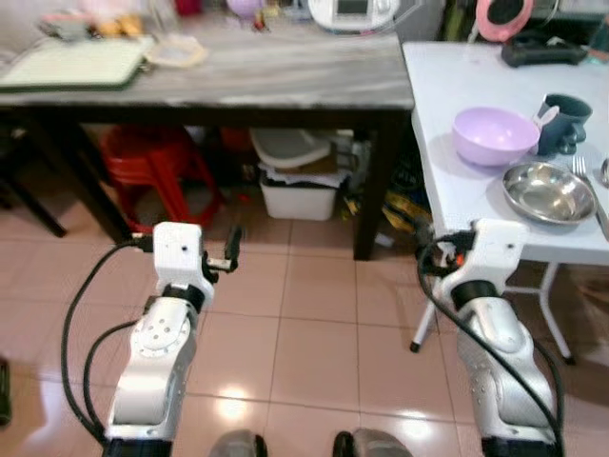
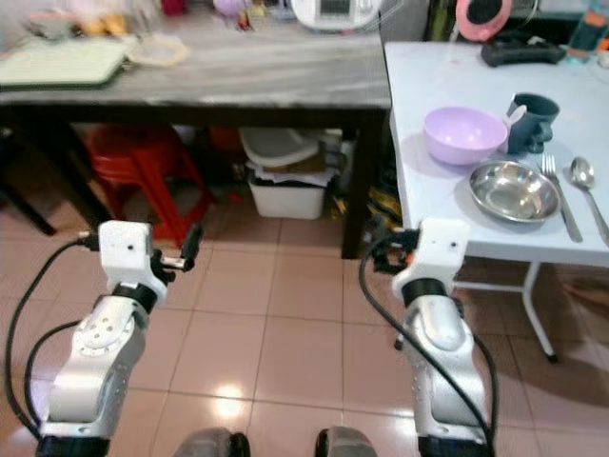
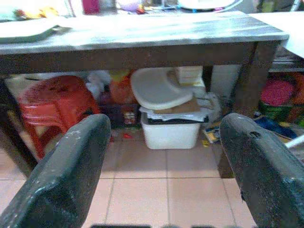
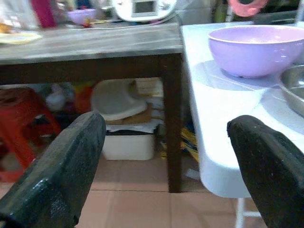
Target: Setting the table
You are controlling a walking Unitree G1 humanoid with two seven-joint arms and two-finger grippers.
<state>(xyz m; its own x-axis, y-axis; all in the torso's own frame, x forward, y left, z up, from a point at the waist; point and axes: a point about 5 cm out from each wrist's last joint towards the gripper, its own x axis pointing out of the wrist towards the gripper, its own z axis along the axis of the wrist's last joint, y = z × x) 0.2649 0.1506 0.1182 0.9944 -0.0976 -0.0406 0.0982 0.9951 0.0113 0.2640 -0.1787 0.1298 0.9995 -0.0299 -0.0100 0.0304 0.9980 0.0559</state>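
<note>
A white folding table [image 1: 455,81] stands at the right. On it sit a purple bowl [image 1: 493,134], a shallow steel bowl [image 1: 549,192] in front of it, and a dark mug [image 1: 561,122] beside the purple bowl. A fork [image 2: 557,190] and a spoon [image 2: 582,173] lie to the right of the steel bowl. My left gripper [image 3: 166,166] is open and empty, held over the floor tiles and facing the dark table. My right gripper [image 4: 166,161] is open and empty too, just off the white table's near left corner, at about the level of the purple bowl [image 4: 259,47].
A dark table with a grey marbled top [image 1: 266,76] spans the back, carrying a pale tray [image 1: 76,65] and a white appliance [image 1: 352,11]. Under it are red stools [image 1: 152,164] and a white bin [image 1: 300,195]. A black object [image 1: 542,49] lies at the white table's far end.
</note>
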